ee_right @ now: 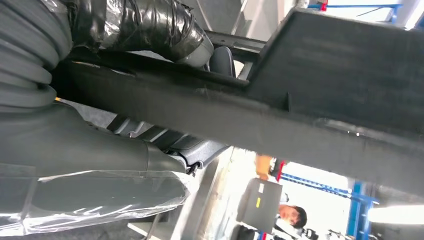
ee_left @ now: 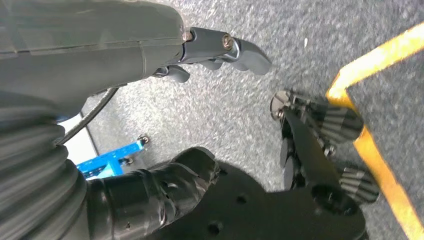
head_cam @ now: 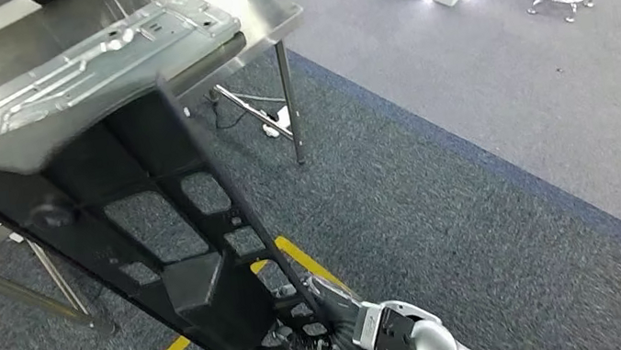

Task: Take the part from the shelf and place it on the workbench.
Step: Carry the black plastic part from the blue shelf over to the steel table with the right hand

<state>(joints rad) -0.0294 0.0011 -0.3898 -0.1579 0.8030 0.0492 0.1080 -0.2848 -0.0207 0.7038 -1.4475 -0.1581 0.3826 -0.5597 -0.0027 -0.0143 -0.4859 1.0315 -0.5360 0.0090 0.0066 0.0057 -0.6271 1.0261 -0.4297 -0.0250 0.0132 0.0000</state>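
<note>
At the bottom centre of the head view, the right hand (head_cam: 347,323) is clamped on the lower end of the part (head_cam: 157,226), thumb over one face and fingers under the other. The left hand (ee_left: 200,55) is held over carpet, fingers spread and holding nothing. The part, a long black ribbed frame with cut-outs, slants toward upper left, its far end over the steel bench (head_cam: 263,6). Open carpet is seen at right.
</note>
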